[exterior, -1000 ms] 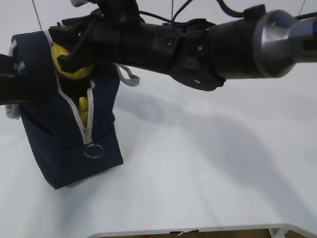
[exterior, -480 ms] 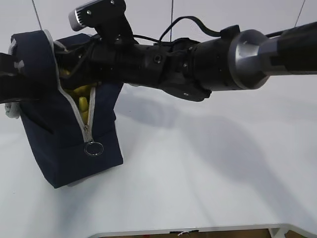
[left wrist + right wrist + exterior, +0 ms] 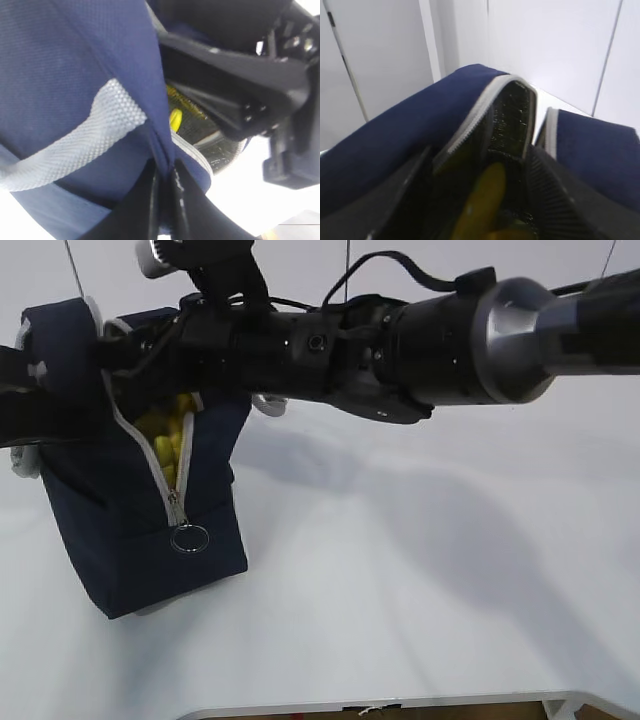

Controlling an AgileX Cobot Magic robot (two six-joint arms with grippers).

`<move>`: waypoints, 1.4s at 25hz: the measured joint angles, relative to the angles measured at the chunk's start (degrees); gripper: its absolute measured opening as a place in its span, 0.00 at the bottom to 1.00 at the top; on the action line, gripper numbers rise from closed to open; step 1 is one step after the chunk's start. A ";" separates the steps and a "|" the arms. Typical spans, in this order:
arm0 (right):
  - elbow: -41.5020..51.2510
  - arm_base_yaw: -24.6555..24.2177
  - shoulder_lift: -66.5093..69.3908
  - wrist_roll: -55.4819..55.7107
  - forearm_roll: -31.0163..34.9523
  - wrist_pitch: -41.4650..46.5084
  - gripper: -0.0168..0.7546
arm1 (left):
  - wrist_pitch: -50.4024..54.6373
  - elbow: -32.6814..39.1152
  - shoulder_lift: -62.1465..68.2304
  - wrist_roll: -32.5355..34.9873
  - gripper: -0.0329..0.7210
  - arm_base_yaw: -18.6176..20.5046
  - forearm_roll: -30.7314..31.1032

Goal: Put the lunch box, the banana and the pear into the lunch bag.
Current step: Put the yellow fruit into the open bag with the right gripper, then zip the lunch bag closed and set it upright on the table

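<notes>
The boxy navy-blue fabric lunch bag (image 3: 140, 510) stands on the left of the white desk (image 3: 420, 570), its grey zipper run down and the ring pull (image 3: 188, 539) hanging low on the near face. Through the open slit, yellow shows inside (image 3: 168, 440). The right wrist view looks down into the mouth and catches a long curved yellow shape, most likely the banana (image 3: 482, 202), lying between the two black fingers (image 3: 560, 200) of the right gripper (image 3: 480, 200), which stand well apart and grip nothing. Which yellow patch is banana and which is the yellow-orange pear I cannot tell from here.

The left gripper (image 3: 167, 192) has its fingers pinched tight on the bag's navy edge beside the grey webbing handle (image 3: 75, 145), keeping the mouth spread.

No fruit and no clear lunch box lies on the visible desk, so I judge the packing is at or near its end. The lunch box itself is not visible inside. What remains seems to be drawing the right arm out.
</notes>
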 joint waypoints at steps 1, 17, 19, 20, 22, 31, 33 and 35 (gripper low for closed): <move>0.00 0.00 -0.35 0.93 0.00 1.50 0.66 | -0.09 0.00 0.00 0.00 0.02 0.00 0.00; -1.40 0.13 -11.83 11.84 -0.65 23.85 0.66 | -1.03 0.00 0.00 0.04 0.02 0.00 2.03; -1.43 0.13 -12.95 12.78 -0.45 25.86 0.66 | -1.50 0.00 0.00 0.04 0.02 0.00 2.03; -1.52 0.13 -13.58 13.30 -0.35 26.43 0.66 | -1.49 0.00 0.00 0.04 0.02 0.00 2.03; -1.52 0.13 -14.42 14.02 -0.24 27.33 0.66 | -1.53 0.00 0.00 0.04 0.02 0.00 2.03; -6.76 0.13 -16.01 9.42 0.52 43.85 0.66 | -1.89 0.00 0.00 0.04 0.02 0.00 2.03; -8.55 0.13 -16.11 4.55 2.21 51.42 0.66 | -1.89 0.00 0.00 0.04 0.02 0.00 2.03; -10.58 0.13 -16.11 -1.13 6.48 57.33 0.66 | -1.89 0.00 0.00 0.04 0.02 0.00 2.03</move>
